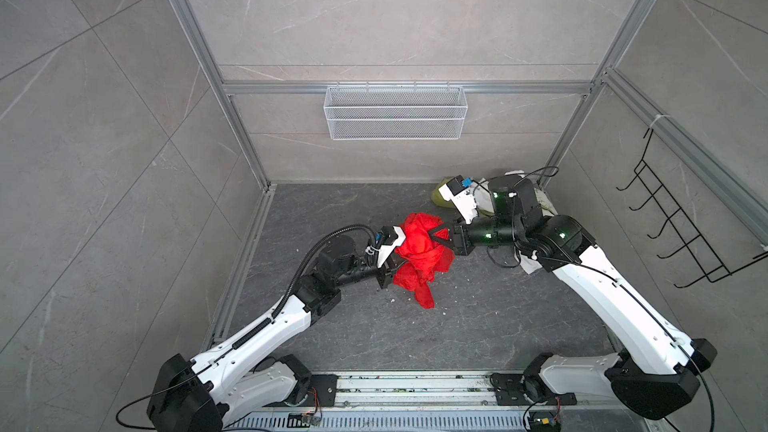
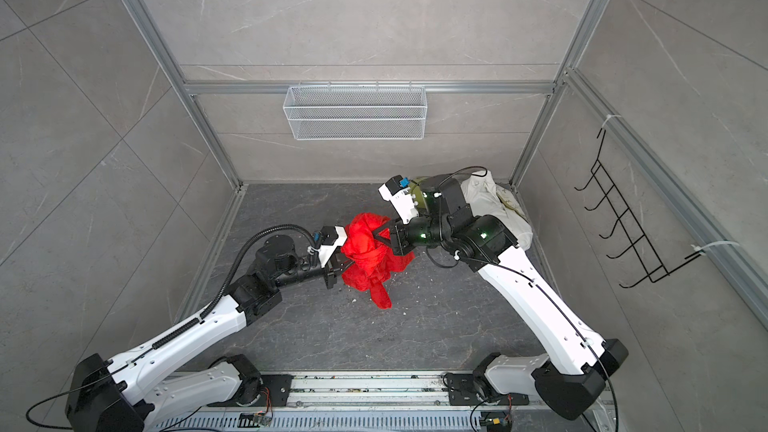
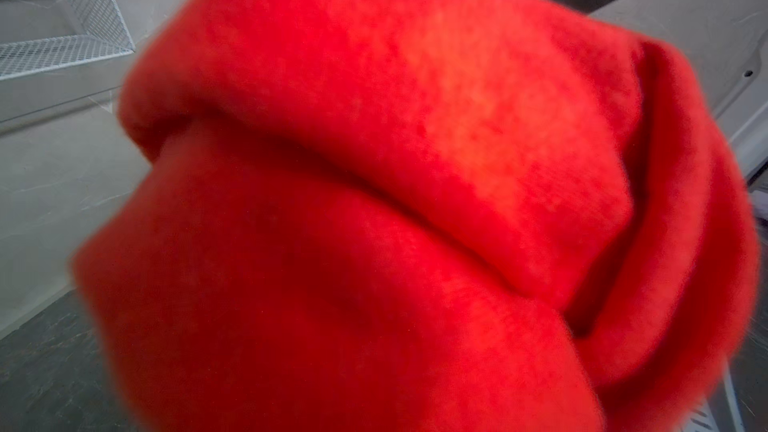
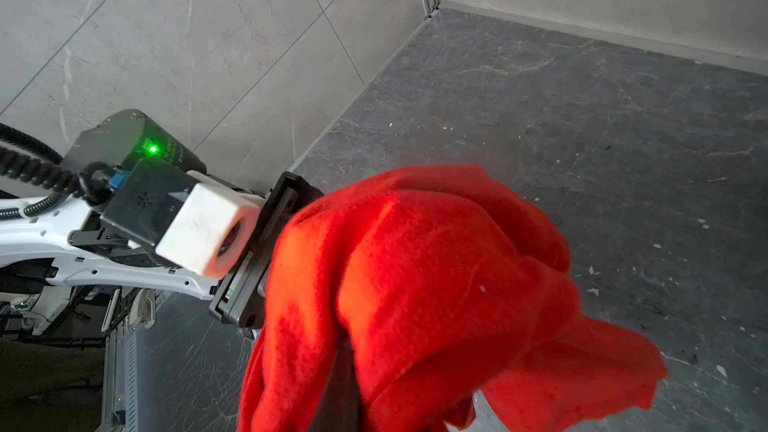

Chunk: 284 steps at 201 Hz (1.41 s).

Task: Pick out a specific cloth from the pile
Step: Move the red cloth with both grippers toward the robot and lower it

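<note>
The cloth (image 1: 417,251) (image 2: 365,251) is a bright red, wrinkly bundle held up over the middle of the dark floor, between my two grippers. One tail of it hangs down toward the floor. My left gripper (image 1: 398,263) (image 2: 345,264) is shut on its left side, with the fingertips buried in the fabric. My right gripper (image 1: 436,236) (image 2: 380,236) is shut on its right side. Red cloth (image 3: 374,201) fills the left wrist view. In the right wrist view the cloth (image 4: 415,284) covers my jaws. The pile, an olive-green cloth (image 1: 438,197) and a white garment (image 2: 494,205), lies in the back right corner, partly behind my right arm.
A white mesh basket (image 1: 395,112) hangs on the back wall. A black wire rack (image 1: 673,234) is fixed to the right wall. Aluminium frame posts stand at the back corners. A metal rail (image 1: 415,388) runs along the front. Small white crumbs dot the floor (image 1: 478,317).
</note>
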Each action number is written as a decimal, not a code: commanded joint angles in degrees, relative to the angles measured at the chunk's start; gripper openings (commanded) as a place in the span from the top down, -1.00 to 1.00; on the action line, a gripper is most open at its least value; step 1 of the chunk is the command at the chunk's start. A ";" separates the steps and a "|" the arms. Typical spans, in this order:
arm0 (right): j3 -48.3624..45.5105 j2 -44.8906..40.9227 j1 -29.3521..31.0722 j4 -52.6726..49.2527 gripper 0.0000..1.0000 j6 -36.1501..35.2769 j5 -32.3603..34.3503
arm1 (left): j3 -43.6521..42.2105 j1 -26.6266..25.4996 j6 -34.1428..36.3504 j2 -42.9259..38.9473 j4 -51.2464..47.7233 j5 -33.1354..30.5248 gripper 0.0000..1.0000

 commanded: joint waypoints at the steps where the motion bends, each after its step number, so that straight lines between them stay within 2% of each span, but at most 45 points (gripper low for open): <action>1: -1.21 -2.31 1.12 -0.85 1.00 0.34 1.78 | 0.20 -1.77 1.56 -3.27 -0.47 -2.62 1.00; 129: -5.04 -4.39 6.12 -1.78 1.00 1.84 4.86 | -2.07 -9.50 1.06 -9.36 -5.81 -10.25 1.00; 284: -9.48 -3.98 8.65 -0.04 1.00 3.52 5.89 | -7.80 -11.91 -3.18 -15.25 -8.50 -14.77 1.00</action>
